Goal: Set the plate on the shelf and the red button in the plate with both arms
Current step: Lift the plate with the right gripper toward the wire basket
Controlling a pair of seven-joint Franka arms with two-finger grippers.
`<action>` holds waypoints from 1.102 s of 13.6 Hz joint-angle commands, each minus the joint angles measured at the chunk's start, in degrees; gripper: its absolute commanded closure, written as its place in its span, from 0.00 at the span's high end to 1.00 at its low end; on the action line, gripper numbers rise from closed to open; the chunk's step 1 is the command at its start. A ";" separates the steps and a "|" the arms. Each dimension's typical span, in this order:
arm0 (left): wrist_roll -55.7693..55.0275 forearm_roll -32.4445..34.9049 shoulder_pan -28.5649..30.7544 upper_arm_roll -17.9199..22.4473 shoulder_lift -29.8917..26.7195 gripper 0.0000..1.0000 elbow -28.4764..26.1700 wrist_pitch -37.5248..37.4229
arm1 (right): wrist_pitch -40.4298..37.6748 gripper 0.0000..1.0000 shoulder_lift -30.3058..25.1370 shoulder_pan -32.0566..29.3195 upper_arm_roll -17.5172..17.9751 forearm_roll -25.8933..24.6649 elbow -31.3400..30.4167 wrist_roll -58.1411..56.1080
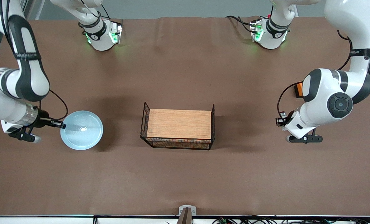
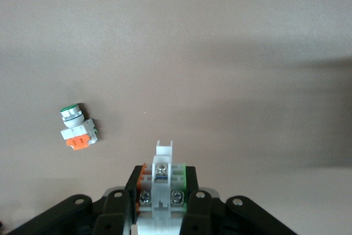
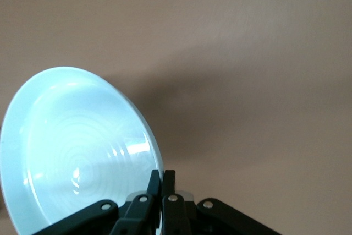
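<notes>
My right gripper (image 1: 61, 125) is shut on the rim of the pale-blue plate (image 1: 81, 130) and holds it tilted a little above the table at the right arm's end. In the right wrist view the fingertips (image 3: 163, 177) pinch the plate (image 3: 77, 147) at its edge. My left gripper (image 1: 281, 120) is up over the table at the left arm's end. In the left wrist view it (image 2: 163, 185) is shut on the red button (image 2: 163, 171), a white switch unit with screws and a green side. Its red tip is hidden.
A wire basket with a wooden top (image 1: 178, 123) stands mid-table between the arms. A similar white piece with an orange-red block (image 2: 77, 127) lies on the table under the left gripper. An orange-and-black object (image 1: 298, 89) shows partly, hidden by the left arm.
</notes>
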 commanded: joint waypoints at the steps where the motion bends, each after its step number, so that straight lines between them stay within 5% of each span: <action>1: -0.89 0.43 0.08 0.07 -0.03 0.22 0.98 -1.26 | -6.80 0.00 -8.13 3.94 0.07 0.84 -1.49 14.20; 8: -0.80 0.43 0.43 0.07 0.06 0.22 0.98 -1.26 | -22.72 0.00 -15.10 18.79 0.24 0.49 7.20 57.96; 15: -0.80 0.43 0.52 0.07 0.06 0.22 0.98 -1.26 | -18.08 0.00 -15.19 34.61 0.33 -1.78 7.74 94.72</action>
